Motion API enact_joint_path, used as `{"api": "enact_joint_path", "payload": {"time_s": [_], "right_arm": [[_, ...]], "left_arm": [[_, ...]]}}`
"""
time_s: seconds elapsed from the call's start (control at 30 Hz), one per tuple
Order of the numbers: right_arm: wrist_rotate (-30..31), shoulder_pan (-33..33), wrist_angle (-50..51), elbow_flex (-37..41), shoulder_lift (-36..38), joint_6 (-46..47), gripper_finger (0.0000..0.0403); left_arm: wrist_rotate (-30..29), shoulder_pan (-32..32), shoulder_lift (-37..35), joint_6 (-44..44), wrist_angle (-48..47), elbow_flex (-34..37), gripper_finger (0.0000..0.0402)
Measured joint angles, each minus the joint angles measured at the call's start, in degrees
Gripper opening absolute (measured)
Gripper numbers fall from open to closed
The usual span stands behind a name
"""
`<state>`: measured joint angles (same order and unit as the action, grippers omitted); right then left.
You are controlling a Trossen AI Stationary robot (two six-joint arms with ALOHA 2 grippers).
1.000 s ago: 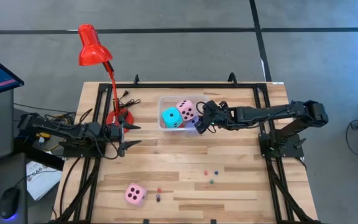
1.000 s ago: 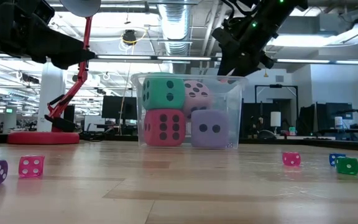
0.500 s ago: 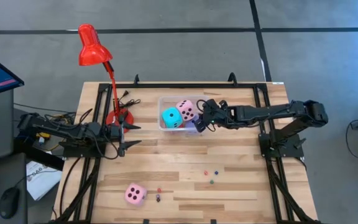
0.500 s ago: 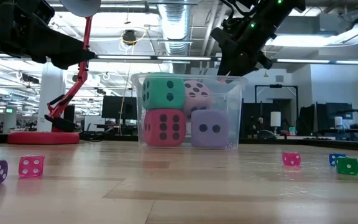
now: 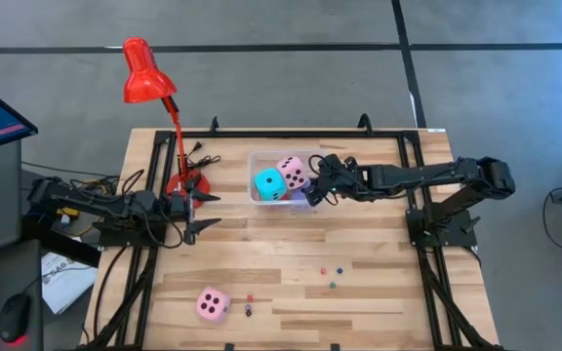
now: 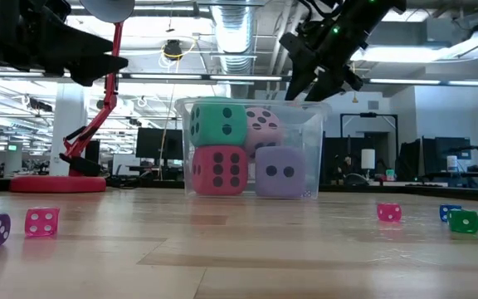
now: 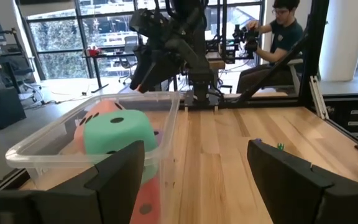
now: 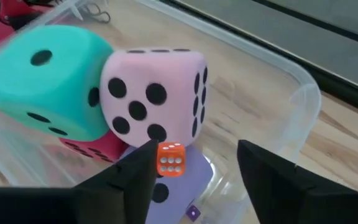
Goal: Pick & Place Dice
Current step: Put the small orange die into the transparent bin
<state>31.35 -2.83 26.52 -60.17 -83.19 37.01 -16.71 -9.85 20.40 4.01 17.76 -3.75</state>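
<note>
Right end effector (image 8: 194,165) released above clear plastic bin (image 5: 259,156) of big soft dice (image 5: 293,174), small orange die (image 8: 171,157) between its fingers, left end effector (image 7: 197,171) open over wooden counter (image 5: 291,263).

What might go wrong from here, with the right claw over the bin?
1. The small orange die between the right claw's open fingers may bounce off the lavender die and wedge out of sight.
2. The pink die perches high, near the clear bin's rim; a nudge could topple it out.

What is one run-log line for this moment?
right tool: open over bin | orange die: below it, loose | in bin: cyan die, pink die, red die, lavender die | left tool: open by lamp | spare pink die: on table
</note>
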Motion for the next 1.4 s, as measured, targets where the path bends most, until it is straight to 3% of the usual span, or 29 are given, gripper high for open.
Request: {"api": "enact_joint_path", "payload": {"time_s": [0.27,0.57,0.93,1.4], "right_arm": [[0.0,0.2,3.0,-3.0,0.0,-0.1,0.0254],[0.0,-1.1,3.0,-3.1,0.0,6.9,0.0255],[-2.7,-2.2,7.3,-3.1,0.0,8.0,0.0255],[-1.1,-2.6,13.0,-3.1,-0.3,9.4,0.0255]], "left_arm": [[0.0,0.0,0.0,0.0,0.4,0.0,0.0274],[-0.2,0.0,0.0,0.0,1.4,0.0,0.0274],[-0.3,0.0,0.0,0.0,1.3,0.0,0.0274],[-0.2,0.0,0.0,0.0,1.3,0.0,0.0274]]}}
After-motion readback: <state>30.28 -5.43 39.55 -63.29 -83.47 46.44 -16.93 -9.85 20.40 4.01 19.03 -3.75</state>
